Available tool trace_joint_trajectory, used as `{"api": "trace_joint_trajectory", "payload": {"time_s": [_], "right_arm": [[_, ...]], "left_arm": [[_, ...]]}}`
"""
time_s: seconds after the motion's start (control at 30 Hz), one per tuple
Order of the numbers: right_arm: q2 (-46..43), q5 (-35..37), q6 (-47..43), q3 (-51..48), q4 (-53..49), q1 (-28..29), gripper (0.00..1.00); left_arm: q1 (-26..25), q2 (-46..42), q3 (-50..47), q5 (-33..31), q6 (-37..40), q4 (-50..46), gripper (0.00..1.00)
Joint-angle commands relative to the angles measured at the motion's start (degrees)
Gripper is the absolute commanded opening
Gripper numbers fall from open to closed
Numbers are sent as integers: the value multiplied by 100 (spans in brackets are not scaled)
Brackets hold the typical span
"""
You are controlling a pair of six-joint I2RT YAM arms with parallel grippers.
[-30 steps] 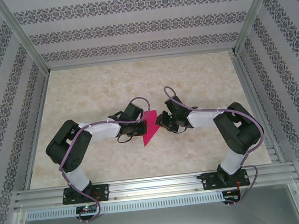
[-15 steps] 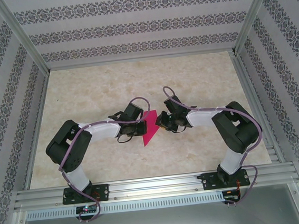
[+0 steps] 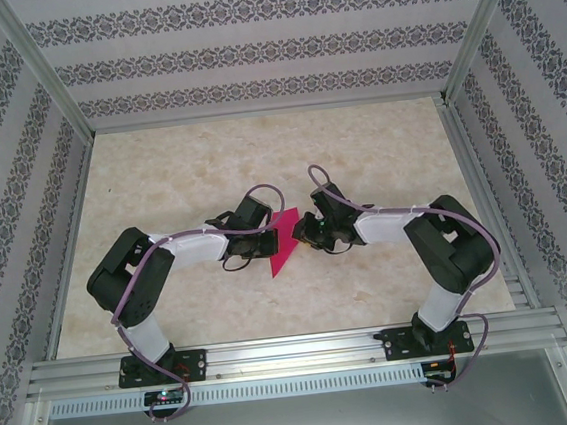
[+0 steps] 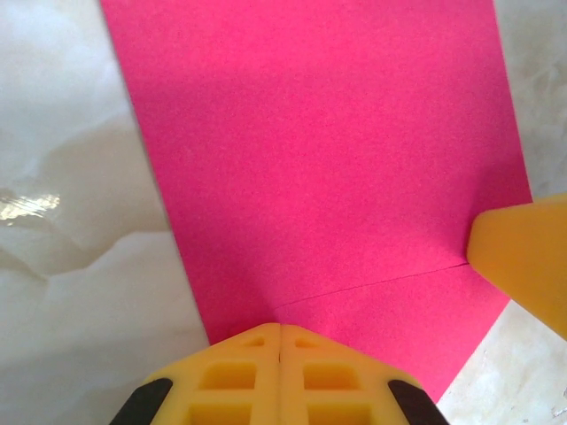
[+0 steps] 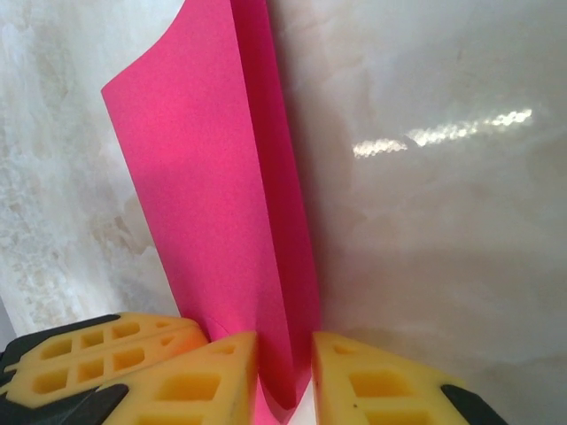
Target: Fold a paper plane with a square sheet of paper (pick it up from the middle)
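Pink paper (image 3: 283, 248), partly folded, on bench (image 3: 208, 159); right tool (image 5: 285, 367) straddles its edge, left tool (image 4: 280, 350) closed at its other side.

Bare table (image 3: 208, 159) all round; at centre, paper (image 3: 285, 246) between left tool (image 3: 266, 238) and right tool (image 3: 304, 233).

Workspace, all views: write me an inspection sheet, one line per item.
Surface: pale marbled tabletop, glossy.
Job's things: pink sheet of paper, part-folded with a crease, lying between the two grippers.
Clutter: nothing seen.
Grippers: left gripper shut, tips at the sheet's edge; right gripper straddles the folded edge, grip uncertain.
Cables: purple cables loop along both arms.
Surroundings: patterned walls, aluminium frame.
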Motion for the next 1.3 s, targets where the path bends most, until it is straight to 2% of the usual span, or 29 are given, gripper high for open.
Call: {"api": "trace_joint_trajectory", "payload": {"time_s": [0.0, 0.4, 0.73, 0.9, 1.0, 1.13, 1.27], "right_arm": [[-293, 107, -110, -41, -78, 3, 23], [-265, 89, -270, 75, -270, -12, 18], [73, -489, 106, -83, 787, 32, 19], [236, -502, 158, -66, 837, 55, 18], [245, -397, 166, -63, 716, 37, 10], [-12, -90, 118, 28, 397, 10, 2], [-337, 343, -44, 372, -273, 10, 0]], "left_arm": [[-63, 52, -123, -126, -61, -203, 3], [-65, 81, -116, -82, -58, -198, 3], [-65, 81, -97, -86, -44, -214, 3], [-64, -28, -52, -125, -25, -276, 5], [-57, -191, 52, -204, 64, -454, 10], [33, -658, 170, -322, 264, -654, 25], [267, -1160, 185, -334, 477, -662, 41]]}}
